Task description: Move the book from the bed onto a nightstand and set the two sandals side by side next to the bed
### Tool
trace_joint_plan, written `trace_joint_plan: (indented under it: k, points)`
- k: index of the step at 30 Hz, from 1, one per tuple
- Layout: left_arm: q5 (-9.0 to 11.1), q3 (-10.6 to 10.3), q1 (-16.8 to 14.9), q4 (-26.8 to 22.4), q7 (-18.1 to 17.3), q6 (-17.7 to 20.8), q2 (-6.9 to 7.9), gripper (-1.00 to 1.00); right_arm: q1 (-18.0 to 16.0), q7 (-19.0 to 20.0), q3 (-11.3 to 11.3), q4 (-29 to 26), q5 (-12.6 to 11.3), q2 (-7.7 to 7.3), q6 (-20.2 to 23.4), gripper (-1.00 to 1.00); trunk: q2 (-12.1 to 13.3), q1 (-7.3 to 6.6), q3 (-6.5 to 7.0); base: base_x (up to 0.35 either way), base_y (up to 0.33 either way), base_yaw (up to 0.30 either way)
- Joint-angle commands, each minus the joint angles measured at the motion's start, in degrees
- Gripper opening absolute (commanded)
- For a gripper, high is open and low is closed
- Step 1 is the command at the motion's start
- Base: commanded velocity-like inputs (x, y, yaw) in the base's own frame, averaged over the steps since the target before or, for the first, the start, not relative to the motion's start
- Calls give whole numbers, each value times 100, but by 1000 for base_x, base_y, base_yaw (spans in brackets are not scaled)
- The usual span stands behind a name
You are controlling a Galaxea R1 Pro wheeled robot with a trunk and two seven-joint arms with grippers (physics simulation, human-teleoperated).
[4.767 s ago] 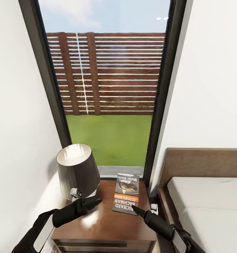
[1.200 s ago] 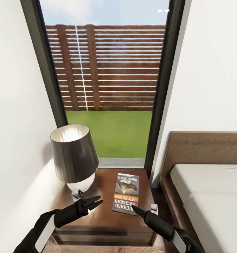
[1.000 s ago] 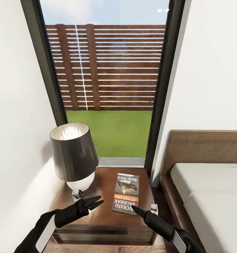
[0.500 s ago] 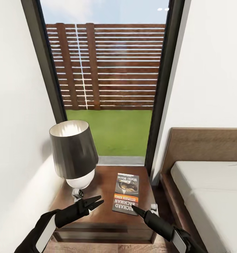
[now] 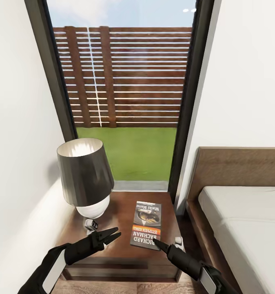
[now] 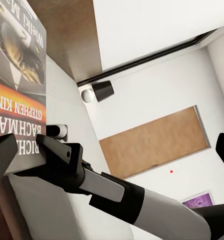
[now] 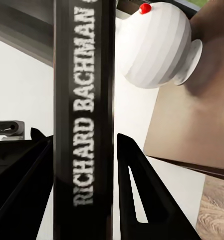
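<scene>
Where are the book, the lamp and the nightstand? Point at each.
book [image 5: 146, 225]: head view, on the orange band of the cover.
lamp [image 5: 85, 173]: head view, on the dark shade.
nightstand [image 5: 121, 212]: head view, on the bare wooden top between lamp and book.

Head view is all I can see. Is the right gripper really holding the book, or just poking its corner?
Observer: Holding it, I think. In the right wrist view the book stands edge-on between the two fingers of the right gripper, and its spine reads RICHARD BACHMAN.
Operator: Cool! What's past the book from there?
Observer: The lamp base, a round white ball with a small red dot on it, sitting on the brown nightstand.
</scene>
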Motion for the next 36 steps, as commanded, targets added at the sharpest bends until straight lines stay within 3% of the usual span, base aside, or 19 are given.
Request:
trace_joint_plan:
  k: [1, 18, 28, 36]
  points:
    - [42, -17, -3, 1, 3, 49, 5, 100, -3, 17, -14, 2, -16, 2, 58, -100, -2, -1, -5, 31, 0, 0]
    - [43, -17, -3, 1, 3, 49, 3, 100, -3, 12, -14, 1, -16, 2, 58, -100, -2, -1, -5, 140, 0, 0]
    - [40, -16, -3, 1, 4, 49, 3, 100, -3, 14, -14, 3, -16, 2, 58, -100, -2, -1, -5, 19, 0, 0]
    - [40, -17, -3, 1, 4, 49, 3, 100, -3, 16, -14, 3, -16, 2, 58, -100, -283, 153, -131, 0, 0, 0]
